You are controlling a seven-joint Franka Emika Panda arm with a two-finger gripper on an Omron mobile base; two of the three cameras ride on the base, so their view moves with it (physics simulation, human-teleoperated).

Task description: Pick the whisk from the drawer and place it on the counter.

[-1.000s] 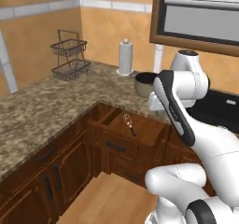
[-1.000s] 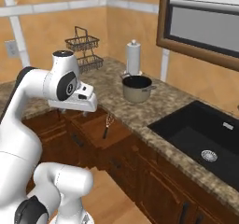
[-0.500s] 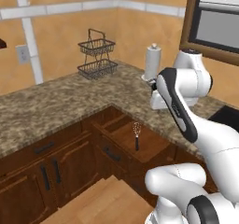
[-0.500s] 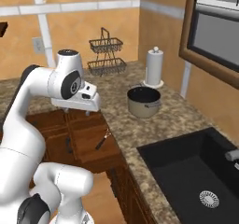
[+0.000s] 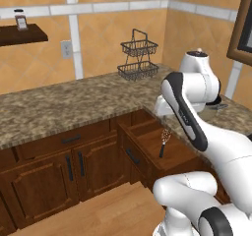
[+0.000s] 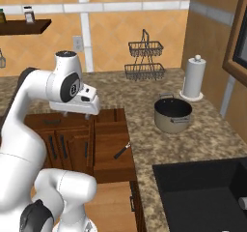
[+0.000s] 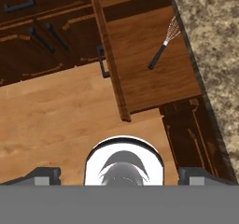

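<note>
The whisk [image 7: 163, 46] lies flat on the bottom of the open drawer [image 7: 140, 78], wire head toward the counter [image 7: 210, 31], black handle pointing out. It also shows as the whisk [image 5: 163, 142] in the drawer [image 5: 147, 135] and the whisk [image 6: 122, 151] in the drawer [image 6: 108, 141]. My gripper [image 7: 120, 175] hangs high above the drawer's front corner, open, its fingertips [image 7: 44, 174] far apart with nothing between them. The gripper [image 6: 88, 115] sits left of the whisk and well above it. Granite counter [image 5: 64, 107] runs along the wall.
A beige-grey pot [image 6: 172, 115], a paper towel roll [image 6: 194, 78] and a wire basket [image 6: 144, 59] stand on the counter [image 6: 159, 93]. A black sink [image 6: 202, 192] lies at the right. Cabinet doors [image 5: 49, 176] and wood floor [image 7: 56, 120] are below.
The whole picture has shifted: the base has driven, so counter, basket and pot slid right in both base views. The arm keeps its pose over the drawer. The whisk lies unmoved.
</note>
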